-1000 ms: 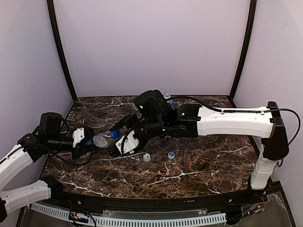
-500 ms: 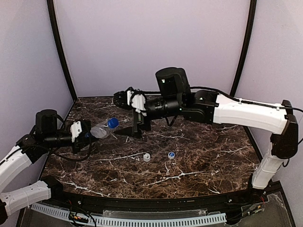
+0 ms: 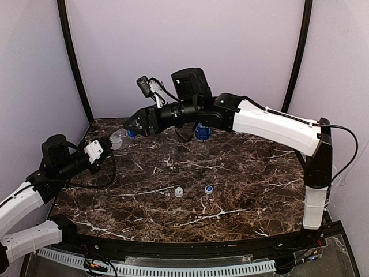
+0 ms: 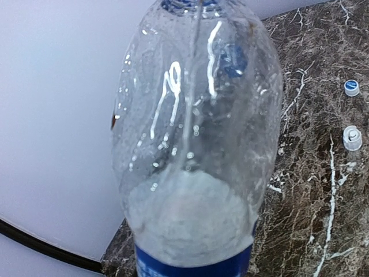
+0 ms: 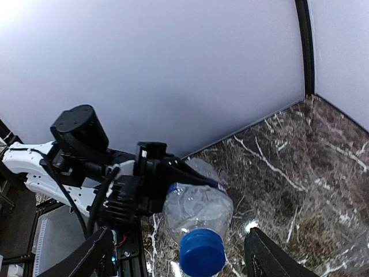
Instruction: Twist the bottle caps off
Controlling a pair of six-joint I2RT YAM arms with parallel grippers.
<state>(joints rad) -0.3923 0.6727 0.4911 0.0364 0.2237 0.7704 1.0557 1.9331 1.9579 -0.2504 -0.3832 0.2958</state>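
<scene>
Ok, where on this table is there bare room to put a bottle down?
The widest bare patch of table is right of the blue cap, to the right wall. Another strip runs between the white cap and the near edge. Crowded: back left, where the left gripper holds a bottle with the right gripper at its neck, and by the standing bottle.
</scene>
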